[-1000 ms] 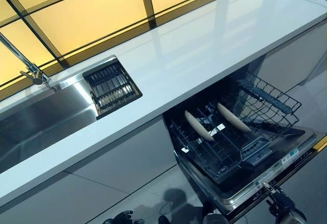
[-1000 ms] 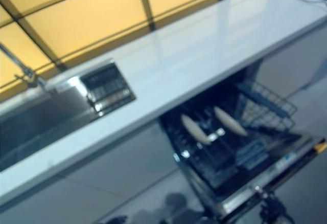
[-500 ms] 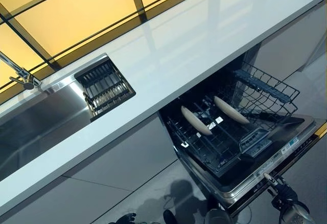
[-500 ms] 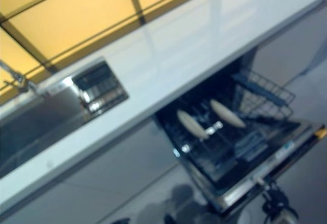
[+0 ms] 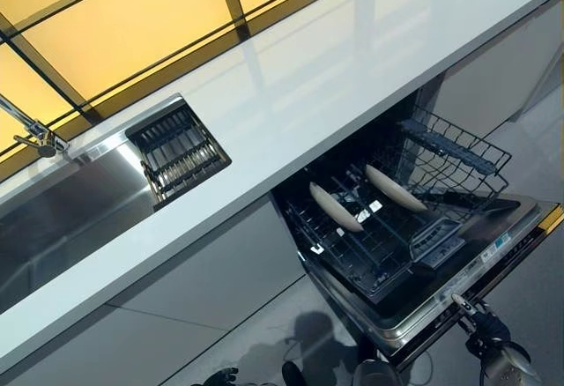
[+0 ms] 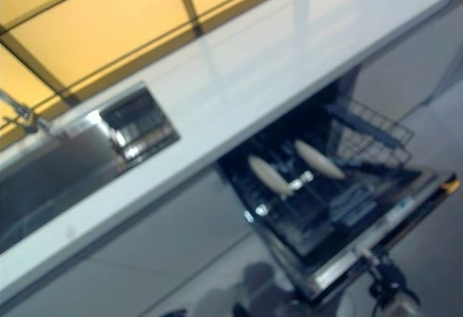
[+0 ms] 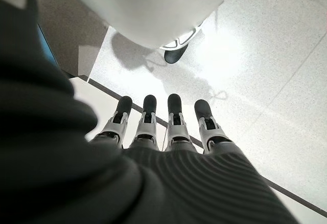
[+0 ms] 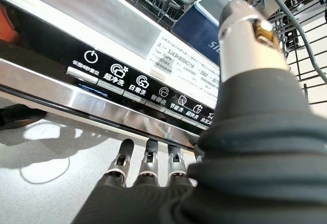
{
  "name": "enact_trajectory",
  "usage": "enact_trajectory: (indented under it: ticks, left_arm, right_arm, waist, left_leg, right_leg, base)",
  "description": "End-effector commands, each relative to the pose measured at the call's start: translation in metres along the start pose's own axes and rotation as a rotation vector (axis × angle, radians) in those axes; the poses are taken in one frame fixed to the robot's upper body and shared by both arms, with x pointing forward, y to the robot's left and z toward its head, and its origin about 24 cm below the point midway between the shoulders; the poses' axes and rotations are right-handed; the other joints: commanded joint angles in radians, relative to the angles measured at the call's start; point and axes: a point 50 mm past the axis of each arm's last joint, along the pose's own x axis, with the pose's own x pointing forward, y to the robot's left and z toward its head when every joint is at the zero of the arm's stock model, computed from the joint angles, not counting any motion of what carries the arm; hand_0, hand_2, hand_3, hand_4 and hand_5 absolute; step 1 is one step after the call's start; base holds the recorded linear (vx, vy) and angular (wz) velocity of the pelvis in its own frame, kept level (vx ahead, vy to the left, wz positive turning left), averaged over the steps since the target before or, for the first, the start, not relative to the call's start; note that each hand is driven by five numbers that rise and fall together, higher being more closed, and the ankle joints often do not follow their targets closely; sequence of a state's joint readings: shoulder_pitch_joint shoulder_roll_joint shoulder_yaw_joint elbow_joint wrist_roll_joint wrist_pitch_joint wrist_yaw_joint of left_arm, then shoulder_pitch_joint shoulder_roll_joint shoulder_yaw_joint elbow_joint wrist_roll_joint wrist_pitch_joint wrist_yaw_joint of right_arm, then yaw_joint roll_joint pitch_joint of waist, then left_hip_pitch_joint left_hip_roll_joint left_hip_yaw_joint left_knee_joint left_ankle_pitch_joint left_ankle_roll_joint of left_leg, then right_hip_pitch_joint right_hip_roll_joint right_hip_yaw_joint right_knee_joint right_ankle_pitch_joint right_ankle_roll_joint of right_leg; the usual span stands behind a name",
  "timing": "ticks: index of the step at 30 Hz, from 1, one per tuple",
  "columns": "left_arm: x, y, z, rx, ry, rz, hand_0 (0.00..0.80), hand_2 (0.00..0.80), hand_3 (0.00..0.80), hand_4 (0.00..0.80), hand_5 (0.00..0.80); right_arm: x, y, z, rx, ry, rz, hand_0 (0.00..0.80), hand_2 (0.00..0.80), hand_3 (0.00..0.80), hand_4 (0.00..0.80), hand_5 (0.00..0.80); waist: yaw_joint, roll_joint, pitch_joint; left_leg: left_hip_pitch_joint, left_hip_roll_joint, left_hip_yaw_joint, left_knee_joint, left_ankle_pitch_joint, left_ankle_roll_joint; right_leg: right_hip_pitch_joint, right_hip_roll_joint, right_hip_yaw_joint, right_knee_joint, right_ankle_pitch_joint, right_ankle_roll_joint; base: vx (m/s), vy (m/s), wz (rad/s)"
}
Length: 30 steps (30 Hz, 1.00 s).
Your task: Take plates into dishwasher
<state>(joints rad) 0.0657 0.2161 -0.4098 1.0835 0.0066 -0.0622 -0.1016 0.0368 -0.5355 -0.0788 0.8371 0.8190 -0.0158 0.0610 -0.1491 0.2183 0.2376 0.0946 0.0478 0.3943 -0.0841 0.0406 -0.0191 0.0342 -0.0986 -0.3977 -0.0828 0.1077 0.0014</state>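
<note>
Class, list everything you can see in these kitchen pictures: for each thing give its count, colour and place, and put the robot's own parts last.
Plates: two, cream, on edge in the lower rack.
Lower rack: one, dark wire, pulled out over the open door.
Dishwasher door: one, steel-edged, folded down, control buttons along its edge.
Countertop: one, white, above the dishwasher.
Sink: one, steel, set in the counter's left part.
Drainer insert: one, dark, at the sink's right end.
Faucet: one, chrome, behind the sink.
Left hand: open, over the floor.
Right hand: open, at the door's front edge.

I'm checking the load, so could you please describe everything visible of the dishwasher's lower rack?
The lower rack is a dark wire basket, pulled out over the open dishwasher door beneath the white countertop. Two pale plates stand on edge in its tines, tilted and apart. No robot hand touches it.
</note>
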Motion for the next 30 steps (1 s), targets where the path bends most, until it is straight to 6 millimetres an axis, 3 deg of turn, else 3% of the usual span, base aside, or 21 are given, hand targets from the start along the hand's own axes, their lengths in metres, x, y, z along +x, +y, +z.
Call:
enact_trajectory:
  ticks: [1, 14, 30]
  left_arm:
    - [0.001, 0.008, 0.016, 0.048, -0.045, 0.006, 0.000, 0.000, 0.000, 0.000, 0.000]
    - [-0.001, 0.018, 0.011, 0.065, -0.016, 0.018, 0.000, 0.000, 0.000, 0.000, 0.000]
    - [-0.006, 0.040, 0.003, 0.092, 0.035, 0.078, 0.000, 0.000, 0.000, 0.000, 0.000]
  right_arm:
    - [-0.014, 0.221, 0.088, -0.042, -0.330, 0.851, 0.000, 0.000, 0.000, 0.000, 0.000]
    - [-0.037, 0.252, 0.090, -0.069, -0.361, 1.067, 0.000, 0.000, 0.000, 0.000, 0.000]
    - [-0.057, 0.284, 0.083, -0.101, -0.362, 1.206, 0.000, 0.000, 0.000, 0.000, 0.000]
  waist:
    - [0.124, -0.003, -0.004]
    - [0.137, -0.042, -0.009]
    - [0.185, -0.145, -0.034]
  left_leg:
    - [-0.121, 0.013, -0.018, 0.154, 0.010, -0.047]
    - [-0.122, 0.025, -0.036, 0.185, 0.006, -0.049]
    - [-0.108, 0.041, -0.056, 0.198, -0.037, -0.038]
  right_leg:
    - [0.053, -0.062, -0.044, 0.218, -0.277, -0.050]
    - [0.063, -0.055, -0.038, 0.228, -0.282, -0.049]
    - [0.101, -0.031, -0.050, 0.193, -0.262, -0.037]
  base:
    - [0.040, -0.020, -0.03]
    - [0.046, -0.015, -0.05]
    - [0.038, -0.013, 0.01]
